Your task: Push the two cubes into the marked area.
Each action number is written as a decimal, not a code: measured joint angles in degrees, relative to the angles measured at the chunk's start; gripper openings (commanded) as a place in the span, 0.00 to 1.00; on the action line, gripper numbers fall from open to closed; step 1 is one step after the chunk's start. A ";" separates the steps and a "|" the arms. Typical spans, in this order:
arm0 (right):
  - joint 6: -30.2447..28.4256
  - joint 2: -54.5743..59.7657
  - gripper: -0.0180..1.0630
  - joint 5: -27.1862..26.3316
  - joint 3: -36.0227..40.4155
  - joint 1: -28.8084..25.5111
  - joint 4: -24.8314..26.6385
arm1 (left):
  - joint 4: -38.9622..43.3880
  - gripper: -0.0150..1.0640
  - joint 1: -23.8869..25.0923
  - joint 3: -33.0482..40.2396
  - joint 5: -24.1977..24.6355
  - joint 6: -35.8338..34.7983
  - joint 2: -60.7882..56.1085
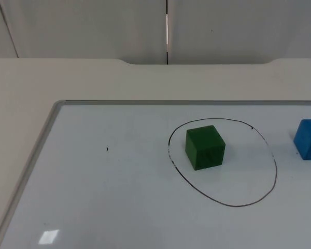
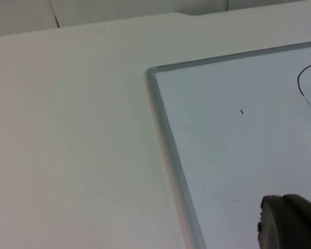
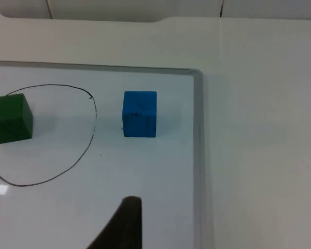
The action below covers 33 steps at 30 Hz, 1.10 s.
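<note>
We see a whiteboard (image 1: 119, 207) w/ a metal frame lying flat on the white table (image 1: 20, 83). On it there's a hand-drawn black ring (image 1: 276, 171), roughly oval.

The green cube (image 1: 205, 147) sits inside the ring, near its upper-left part in the top view, not touching the line. From the right wrist cam we get the same: green cube (image 3: 10, 118) within the ring (image 3: 95, 124).

The blue cube (image 1: 309, 138) is outside the ring, to its right, cut off by the pic's edge in the top view. In the right wrist cam the blue cube (image 3: 140, 114) stands between the ring's line and the whiteboard's right frame edge (image 3: 197, 155), near the line but apart from it. The two cubes are well apart.

Left gripper (image 2: 287, 223): we see one dark fingertip over the whiteboard (image 2: 233, 155), near its left frame edge; a bit of the ring (image 2: 302, 88) shows too.

Right gripper (image 3: 125, 223): one dark fingertip over the whiteboard, apart from the blue cube.

Neither gripper touches a cube.
</note>
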 measured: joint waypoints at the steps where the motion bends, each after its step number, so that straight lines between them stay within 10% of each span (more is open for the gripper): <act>1: 0.00 0.00 0.99 0.00 0.00 0.00 0.00 | 0.11 0.01 0.00 0.10 0.11 0.00 -0.40; 15: 1.10 5.52 0.96 -3.33 -4.24 0.00 0.00 | 0.46 0.01 0.00 0.10 0.12 -0.22 -0.58; 33: 2.00 37.06 0.43 -10.89 -15.85 0.00 -0.72 | 0.46 0.01 0.00 0.10 0.20 -0.22 -0.58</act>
